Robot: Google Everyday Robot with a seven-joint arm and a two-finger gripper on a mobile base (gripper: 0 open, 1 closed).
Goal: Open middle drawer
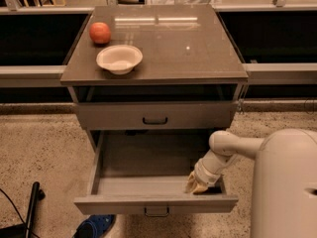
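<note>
The middle drawer (148, 180) is pulled well out of the grey-brown cabinet, and its pale grey inside holds a black object at the back. Its flat front (114, 205) faces me with a small black loop handle (156, 212) at the centre. My gripper (198, 185) reaches down into the drawer's front right corner, just behind the front panel. My white arm (233, 148) comes in from the right. The drawer above (109, 116) is shut, with its own black handle (155, 120).
On the cabinet top (198, 48) a white bowl (119, 58) and a red apple (100, 32) sit at the left. My white body (285, 182) fills the lower right. A blue shoe (94, 226) and a black pole (30, 207) lie on the speckled floor at the lower left.
</note>
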